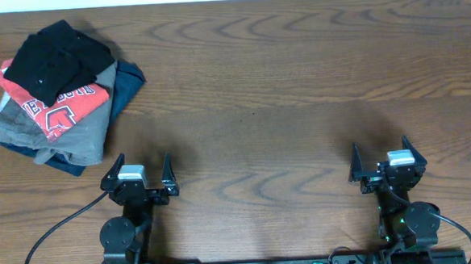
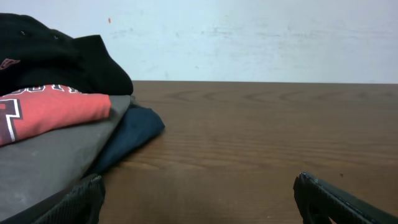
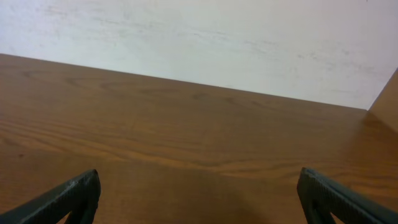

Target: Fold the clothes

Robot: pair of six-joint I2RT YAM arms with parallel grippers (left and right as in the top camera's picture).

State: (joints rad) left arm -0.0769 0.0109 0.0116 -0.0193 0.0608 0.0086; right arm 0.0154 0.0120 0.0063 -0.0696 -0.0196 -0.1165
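The black T-shirt [image 1: 58, 59] lies folded on top of a pile of clothes at the far left of the table. In the left wrist view the black T-shirt [image 2: 56, 59] sits at the upper left. My left gripper [image 1: 139, 169] is open and empty at the front left, below and to the right of the pile; its open fingers [image 2: 199, 202] frame bare wood. My right gripper [image 1: 380, 155] is open and empty at the front right, far from the pile, with only wood between its fingers [image 3: 199, 196].
Under the black shirt lie a red T-shirt with white lettering [image 1: 56, 105], a grey garment [image 1: 82, 132] and a navy garment [image 1: 128, 81]. They also show in the left wrist view: red [image 2: 53, 112], grey [image 2: 50, 158], navy [image 2: 134, 134]. A white wall [image 3: 205, 37] runs behind the table's far edge.
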